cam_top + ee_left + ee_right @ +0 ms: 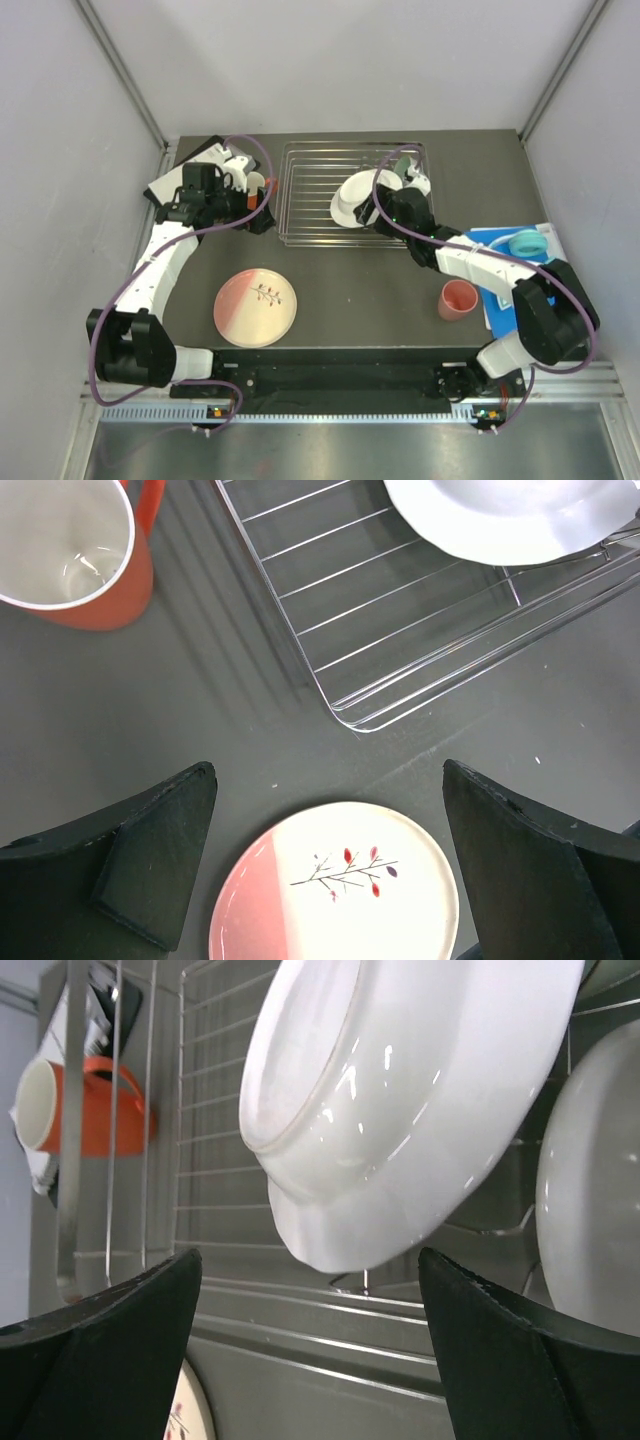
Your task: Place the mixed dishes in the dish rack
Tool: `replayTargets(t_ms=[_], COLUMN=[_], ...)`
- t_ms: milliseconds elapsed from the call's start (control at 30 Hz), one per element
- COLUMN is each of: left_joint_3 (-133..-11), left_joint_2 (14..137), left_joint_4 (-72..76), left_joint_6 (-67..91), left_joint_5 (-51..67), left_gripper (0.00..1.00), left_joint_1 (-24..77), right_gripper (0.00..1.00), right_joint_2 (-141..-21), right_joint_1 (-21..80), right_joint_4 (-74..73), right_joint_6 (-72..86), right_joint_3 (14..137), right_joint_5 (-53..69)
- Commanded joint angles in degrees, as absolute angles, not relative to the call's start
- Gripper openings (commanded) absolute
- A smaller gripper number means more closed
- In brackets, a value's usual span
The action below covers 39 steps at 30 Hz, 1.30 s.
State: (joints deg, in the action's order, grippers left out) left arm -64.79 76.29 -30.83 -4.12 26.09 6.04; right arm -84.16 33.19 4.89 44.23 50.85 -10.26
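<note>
The silver wire dish rack (pixel 315 195) sits at the back centre. A white plate (pixel 352 198) leans on edge inside it, and a mint green bowl (pixel 403 165) shows behind my right arm. My right gripper (pixel 374 212) is open and empty, close to the white plate (pixel 400 1100). My left gripper (pixel 260 214) is open and empty by the rack's left side, next to the orange mug (pixel 255 185). In the left wrist view the mug (pixel 75 555) stands upright on the table. The pink-and-cream plate (pixel 258 306) lies flat at the front. The salmon-pink cup (pixel 459 299) stands at the front right.
A blue board (pixel 495 245) with a turquoise ring (pixel 525 243) lies at the right edge, under my right arm. A black-and-white booklet (pixel 165 185) lies at the back left. Grey walls close in the table on three sides.
</note>
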Motion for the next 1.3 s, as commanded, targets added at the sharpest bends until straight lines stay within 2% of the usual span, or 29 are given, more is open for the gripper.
replayTargets(t_ms=[0,167,200,367,500,567,667,867,967,1033,1267], left_joint_3=[-65.8,-65.2,-65.1,-64.7,-64.5,-64.2,-63.8,-63.7,-63.4,-63.1,-62.5], left_joint_2=[75.1,74.8,74.8,74.4,74.1,73.7,73.5,72.7,72.3,72.2,71.6], left_joint_4=[-29.5,-29.4,-29.4,-29.4,-29.6,-29.8,-30.0,-30.4,-30.6,-30.7,-30.9], left_joint_6=[-3.8,-3.7,-3.7,-3.9,-4.0,-4.0,-4.0,-4.2,-4.2,-4.4,-4.5], left_joint_5=[26.7,27.0,27.1,27.0,27.0,27.1,27.2,26.6,26.5,26.5,26.5], left_gripper=[0.99,0.99,0.99,0.99,0.99,0.99,0.99,0.99,0.99,0.99,0.99], left_joint_1=[6.2,6.2,6.2,6.2,6.2,6.2,6.2,6.2,6.2,6.2,6.2], right_gripper=[0.82,0.75,0.69,0.54,0.34,0.31,0.20,0.18,0.10,0.00,0.00], right_joint_2=[-86.0,-87.0,-87.3,-87.9,-88.1,-88.2,-88.9,-91.1,-91.2,-91.1,-89.7], right_joint_1=[32.3,32.3,32.3,32.3,32.3,32.2,32.2,31.9,31.7,31.7,31.4], right_joint_4=[15.6,21.4,21.8,24.5,27.9,29.1,30.7,30.8,31.5,32.1,33.4], right_joint_6=[49.8,54.0,54.3,56.5,57.2,57.3,57.7,58.4,59.2,59.5,60.6], right_joint_3=[48.4,47.9,47.9,48.1,47.2,47.2,48.2,51.9,52.6,53.1,53.8], right_joint_5=[-10.6,-10.9,-10.9,-10.1,-10.3,-10.4,-10.6,-10.5,-10.9,-11.0,-14.0])
